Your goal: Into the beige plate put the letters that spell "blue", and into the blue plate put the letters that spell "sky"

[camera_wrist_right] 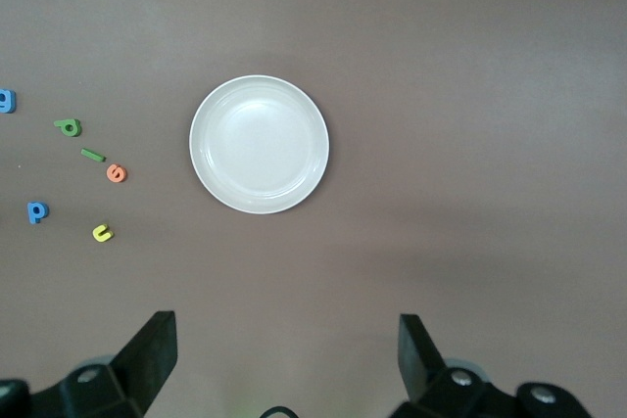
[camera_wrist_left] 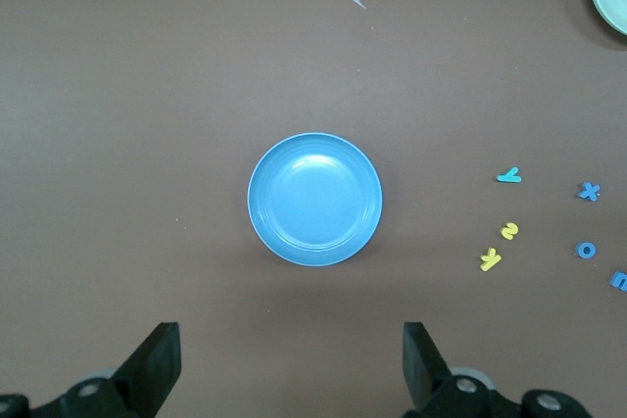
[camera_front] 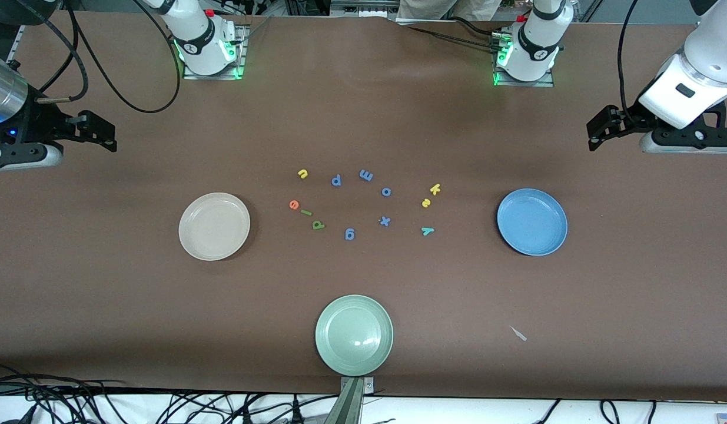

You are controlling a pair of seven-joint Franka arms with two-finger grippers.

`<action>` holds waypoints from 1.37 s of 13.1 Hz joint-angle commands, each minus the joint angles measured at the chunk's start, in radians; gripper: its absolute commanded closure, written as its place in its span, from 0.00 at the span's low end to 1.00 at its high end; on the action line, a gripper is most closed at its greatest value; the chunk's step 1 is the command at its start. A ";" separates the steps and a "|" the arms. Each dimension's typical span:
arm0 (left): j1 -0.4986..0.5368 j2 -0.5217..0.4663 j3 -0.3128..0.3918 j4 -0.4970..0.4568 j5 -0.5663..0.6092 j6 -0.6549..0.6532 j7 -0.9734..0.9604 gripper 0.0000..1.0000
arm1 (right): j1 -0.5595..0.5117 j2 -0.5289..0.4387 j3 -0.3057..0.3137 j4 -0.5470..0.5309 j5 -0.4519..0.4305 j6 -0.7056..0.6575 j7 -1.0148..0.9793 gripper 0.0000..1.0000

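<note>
The beige plate (camera_front: 214, 226) lies toward the right arm's end, the blue plate (camera_front: 532, 222) toward the left arm's end, and both are bare. Between them, by the beige plate, lie the yellow u (camera_front: 303, 174), orange e (camera_front: 294, 204), light green l (camera_front: 305, 212) and blue b (camera_front: 318, 224). Closer to the blue plate are the yellow k (camera_front: 435, 188), yellow s (camera_front: 426, 202) and teal y (camera_front: 427, 231). My left gripper (camera_wrist_left: 291, 340) hangs open high above the table beside the blue plate (camera_wrist_left: 314, 200). My right gripper (camera_wrist_right: 286, 332) hangs open beside the beige plate (camera_wrist_right: 259, 144).
Several blue letters, such as the p (camera_front: 336, 180), m (camera_front: 366, 175) and x (camera_front: 385, 221), sit among the task letters. A pale green plate (camera_front: 354, 334) lies near the table's front edge. A small pale scrap (camera_front: 518, 334) lies nearer the front camera than the blue plate.
</note>
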 commanded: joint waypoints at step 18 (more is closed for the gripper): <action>0.011 0.001 -0.011 0.024 -0.026 -0.022 0.024 0.00 | -0.008 -0.005 -0.003 -0.011 -0.005 0.001 0.011 0.00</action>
